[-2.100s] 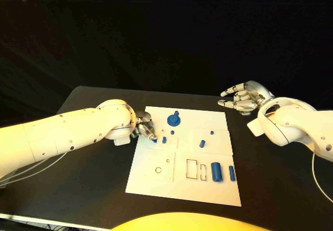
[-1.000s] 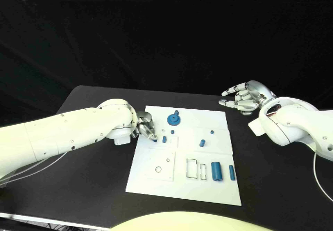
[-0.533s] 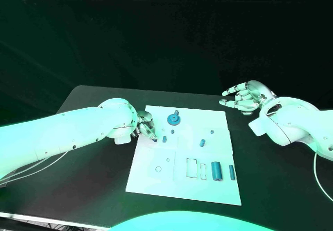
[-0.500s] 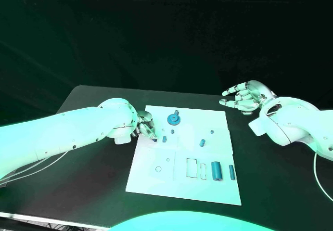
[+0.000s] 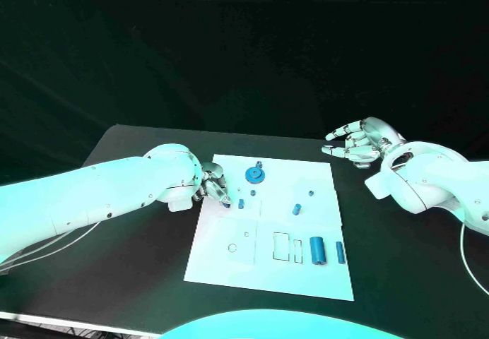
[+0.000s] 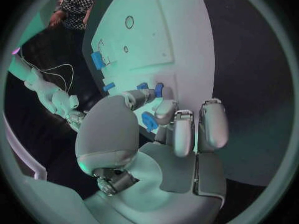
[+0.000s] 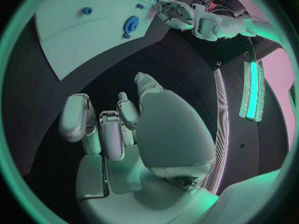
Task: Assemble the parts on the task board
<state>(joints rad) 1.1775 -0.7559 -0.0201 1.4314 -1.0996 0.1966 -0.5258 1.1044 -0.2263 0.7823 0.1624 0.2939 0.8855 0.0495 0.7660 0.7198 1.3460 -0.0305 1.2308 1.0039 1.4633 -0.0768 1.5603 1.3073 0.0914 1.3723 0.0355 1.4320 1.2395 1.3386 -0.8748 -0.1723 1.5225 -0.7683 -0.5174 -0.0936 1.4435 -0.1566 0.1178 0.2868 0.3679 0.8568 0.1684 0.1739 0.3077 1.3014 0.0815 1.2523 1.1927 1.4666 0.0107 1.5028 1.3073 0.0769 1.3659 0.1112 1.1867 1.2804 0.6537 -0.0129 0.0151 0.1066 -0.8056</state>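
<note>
While small blue parts (image 5: 318, 250) dot the white task board (image 5: 270, 272), the left hand (image 5: 213, 185) pinches one blue part (image 6: 149, 121); the right hand (image 5: 355, 145) hovers, fingers spread, holding nothing.

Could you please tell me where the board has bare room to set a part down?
The task board is bare along its near edge and near-left corner. It is crowded by the left hand, holding a small blue part, and around the gear.

Head camera looks down on the whole table (image 5: 133, 268); each wrist camera sits close behind its hand; all share the white board (image 5: 267, 275).
</note>
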